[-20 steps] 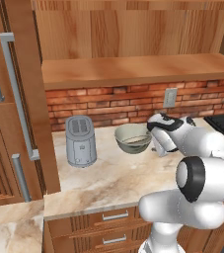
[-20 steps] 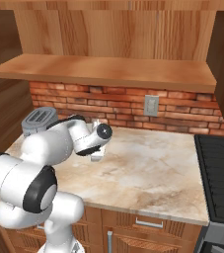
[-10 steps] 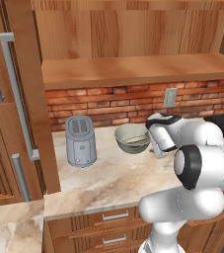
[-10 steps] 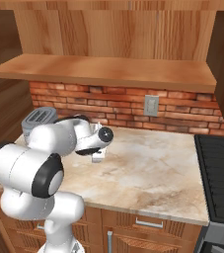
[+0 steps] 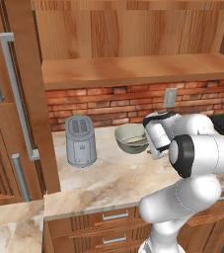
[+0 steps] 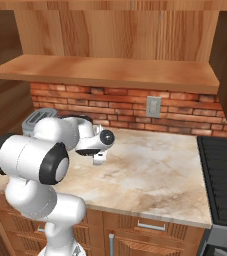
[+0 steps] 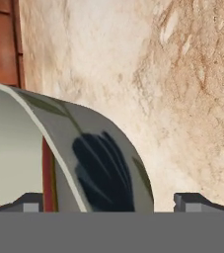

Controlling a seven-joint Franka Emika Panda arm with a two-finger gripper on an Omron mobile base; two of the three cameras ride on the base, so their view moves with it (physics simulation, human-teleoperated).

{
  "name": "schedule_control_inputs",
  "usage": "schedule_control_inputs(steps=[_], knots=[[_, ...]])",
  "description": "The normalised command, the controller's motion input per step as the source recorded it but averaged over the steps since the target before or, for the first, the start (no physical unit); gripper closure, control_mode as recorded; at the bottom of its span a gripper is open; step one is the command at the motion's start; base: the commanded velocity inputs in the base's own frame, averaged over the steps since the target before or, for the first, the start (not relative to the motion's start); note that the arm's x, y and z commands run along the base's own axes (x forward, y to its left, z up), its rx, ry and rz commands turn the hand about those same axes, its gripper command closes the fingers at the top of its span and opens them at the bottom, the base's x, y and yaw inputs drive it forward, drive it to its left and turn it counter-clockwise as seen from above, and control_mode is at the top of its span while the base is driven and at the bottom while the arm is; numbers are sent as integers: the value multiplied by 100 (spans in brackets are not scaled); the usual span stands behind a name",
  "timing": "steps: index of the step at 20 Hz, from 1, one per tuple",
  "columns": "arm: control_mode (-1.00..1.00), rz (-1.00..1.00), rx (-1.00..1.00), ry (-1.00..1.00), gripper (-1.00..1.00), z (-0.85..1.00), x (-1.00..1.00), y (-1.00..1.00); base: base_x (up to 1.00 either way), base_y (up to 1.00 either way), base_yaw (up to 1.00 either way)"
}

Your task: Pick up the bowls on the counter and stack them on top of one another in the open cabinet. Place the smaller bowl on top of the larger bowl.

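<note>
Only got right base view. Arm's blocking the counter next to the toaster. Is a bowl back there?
Observer: Yes. The left base view shows one bowl upright on the counter, between the toaster and the tool, near the brick wall.
Operator: Tool on it yet?
Observer: Not gripped. In the hand view the tool is open. The bowl's blue-blotched wall sits between the fingertips, nearer the tip on that view's left.

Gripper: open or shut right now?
Open. In the hand view the fingers stand wide apart, straddling the bowl wall.
</note>
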Motion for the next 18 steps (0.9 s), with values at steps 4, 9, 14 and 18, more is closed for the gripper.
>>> schedule_control_inputs(steps=[4,9,14,18], knots=[[-100,0,-2,0,-100,-37,0,14,0,0,0],[-100,0,-3,0,-100,-25,1,13,0,0,0],[-100,0,-6,0,-100,-15,4,23,0,0,0],[-100,0,-4,0,100,-18,0,29,0,0,0]])
